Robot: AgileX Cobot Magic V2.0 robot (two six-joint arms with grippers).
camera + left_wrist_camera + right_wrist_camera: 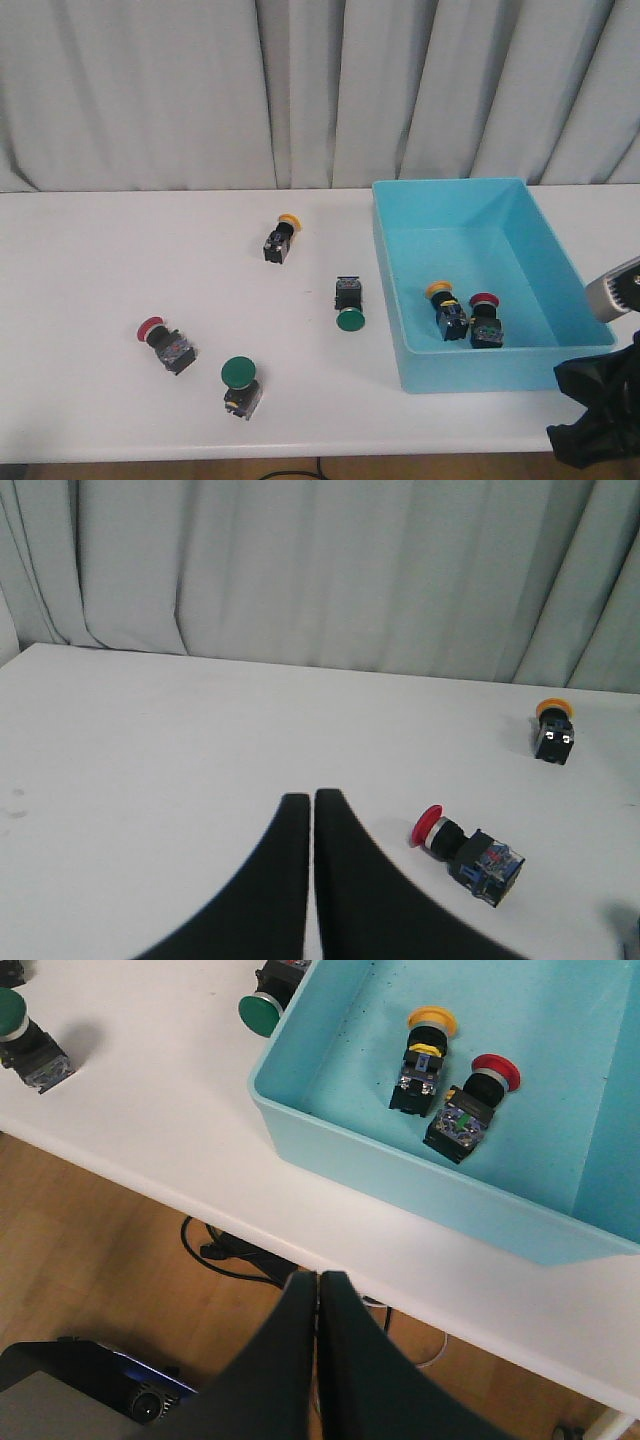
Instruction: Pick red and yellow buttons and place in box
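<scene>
A red button (160,340) lies on its side at the table's front left, and a yellow button (281,238) lies further back near the middle. The turquoise box (480,368) at the right holds one yellow button (447,310) and one red button (486,318). My left gripper (312,796) is shut and empty, high over the table, with the loose red button (465,848) just beside it and the yellow button (553,730) beyond. My right gripper (318,1275) is shut and empty, off the table's front edge, with the box (400,1175) ahead of it.
Two green-capped buttons lie on the table: one (350,305) just left of the box, one (241,383) near the front edge. Grey curtains hang behind the table. Cables and dark equipment (100,1390) sit on the wooden floor under my right gripper.
</scene>
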